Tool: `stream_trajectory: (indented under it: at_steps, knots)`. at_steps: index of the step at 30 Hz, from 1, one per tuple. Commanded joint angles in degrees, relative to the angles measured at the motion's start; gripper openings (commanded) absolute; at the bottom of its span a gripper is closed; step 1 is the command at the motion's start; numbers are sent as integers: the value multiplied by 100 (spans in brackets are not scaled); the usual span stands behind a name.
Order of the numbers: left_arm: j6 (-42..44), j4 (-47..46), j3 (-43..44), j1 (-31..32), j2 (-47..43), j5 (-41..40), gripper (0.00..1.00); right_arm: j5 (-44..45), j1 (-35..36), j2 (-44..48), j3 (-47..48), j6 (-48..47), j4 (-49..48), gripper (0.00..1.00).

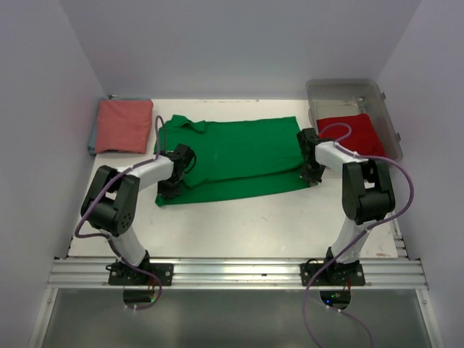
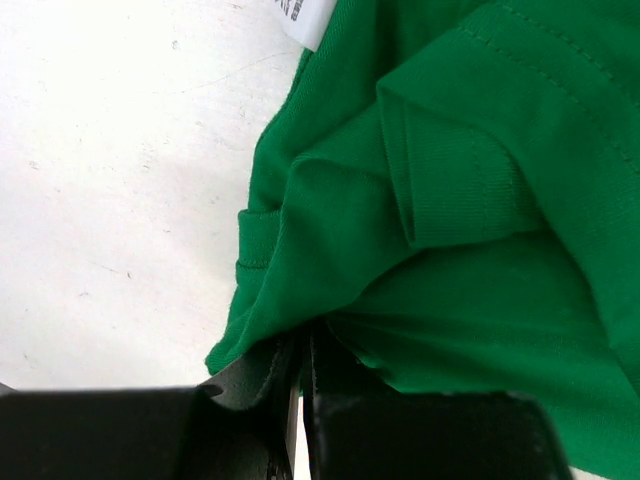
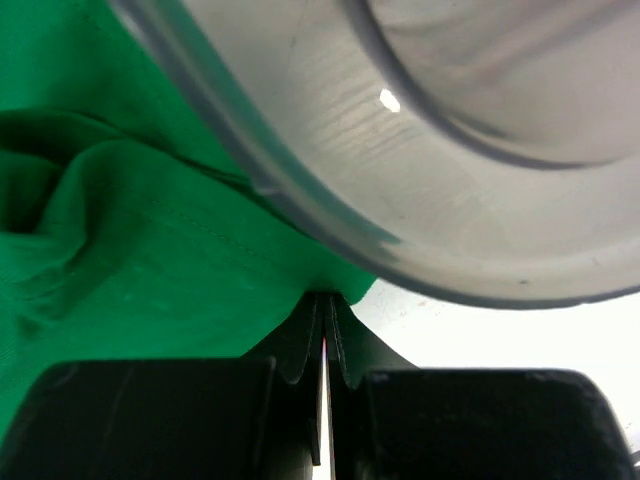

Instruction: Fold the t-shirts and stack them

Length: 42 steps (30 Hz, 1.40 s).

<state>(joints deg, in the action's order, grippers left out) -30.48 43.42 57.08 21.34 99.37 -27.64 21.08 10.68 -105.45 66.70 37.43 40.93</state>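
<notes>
The green t-shirt [image 1: 239, 156] lies lengthwise across the middle of the table [image 1: 275, 225], mid-fold. The left gripper [image 1: 171, 187] and right gripper [image 1: 313, 174] are each pinched shut on one end. The next move likely calls for letting go of the ends and shifting both grippers inward to the fold. Only the overhead view shows the salmon-pink t-shirt [image 1: 123, 125] folded far left and the red t-shirt [image 1: 348, 132] in the clear bin [image 1: 341, 85] — the wrist views show the pinched cloth.
</notes>
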Motion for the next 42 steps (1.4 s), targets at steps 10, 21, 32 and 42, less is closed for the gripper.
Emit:
stream_trajectory:
  at_steps: [10, 21, 32, 42]
  knots:
    - [-2, 922, 154, -332, -1033, -189, 12, 309, -224, 927, -1044, 19, 969, 0]
    - [68, 863, 383, -420, -2536, 530, 12, -640, 417, 2283, -755, -561, 1112, 0]
    - [-2, -1133, 549, -420, -1396, 2516, 1, -685, 673, 949, 703, -623, 408, 0]
    - [-2, -1784, 673, -420, -805, 3344, 0, -614, 673, 200, 845, -404, -23, 0]
